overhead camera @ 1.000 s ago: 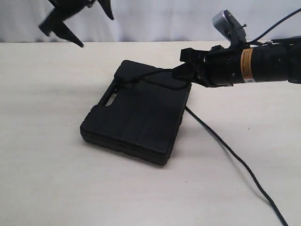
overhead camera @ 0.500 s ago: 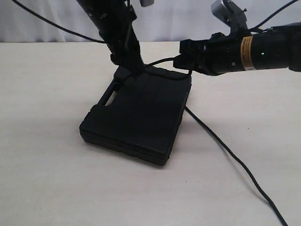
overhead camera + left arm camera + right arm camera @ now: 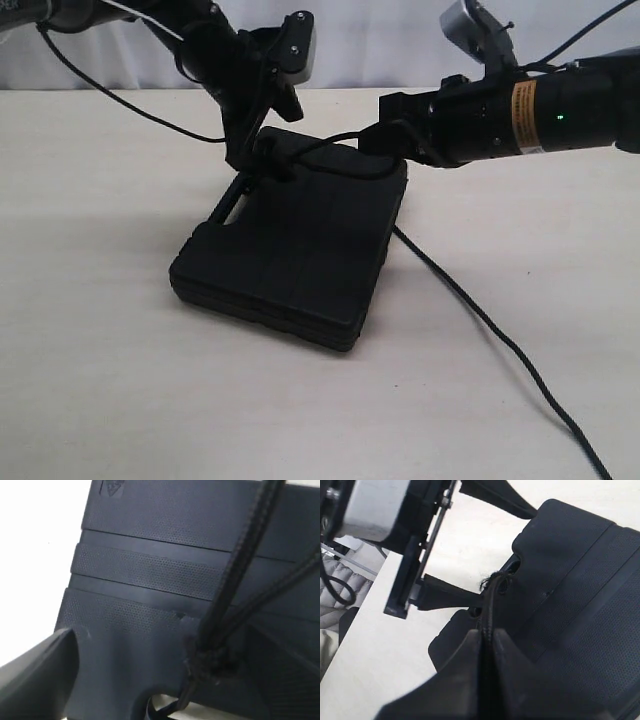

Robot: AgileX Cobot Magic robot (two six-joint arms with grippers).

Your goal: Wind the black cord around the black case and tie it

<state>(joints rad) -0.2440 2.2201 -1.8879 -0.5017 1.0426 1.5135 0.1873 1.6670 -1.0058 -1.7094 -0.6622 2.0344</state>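
Note:
The black case lies flat mid-table, its slot handle toward the left. The black cord runs from a frayed knot at the case's far handle corner across the lid to my right gripper, which is shut on it. More of the cord trails over the table to the lower right. My left gripper is open at that same corner, one finger beside the knot and the other well apart. The left wrist view shows the knot against the ribbed lid.
The pale table stretches all around the case. A white curtain backs the far edge. The left arm's cable hangs over the table at the upper left.
The left arm has come down from the upper left to the case's far handle corner and turned there. The right gripper has shifted slightly, still holding the cord above the lid.

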